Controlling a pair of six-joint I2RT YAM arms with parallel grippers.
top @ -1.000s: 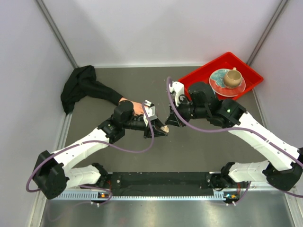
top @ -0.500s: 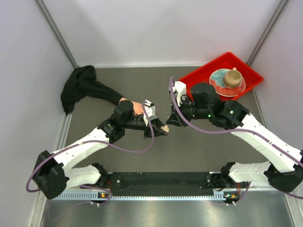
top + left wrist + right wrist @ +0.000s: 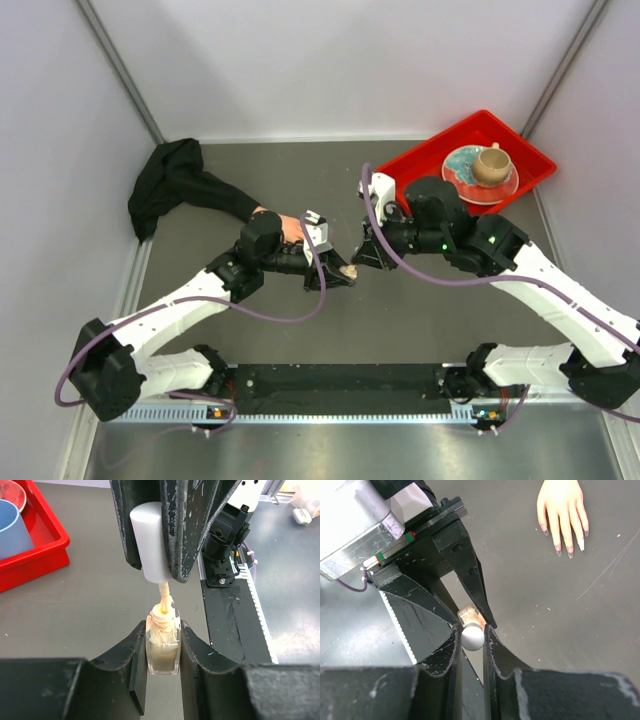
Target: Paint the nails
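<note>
Only the right wrist view shows the nails (image 3: 570,554). Left tool (image 3: 162,628) clamps the bottle (image 3: 162,654); right tool (image 3: 471,628), opposite, pinches the cap (image 3: 472,637).

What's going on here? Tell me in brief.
The left gripper clamps a small polish bottle. The right gripper holds its white cap just off it, the brush tip at the bottle's neck. The mannequin hand lies flat further off, with nothing touching its nails.
</note>
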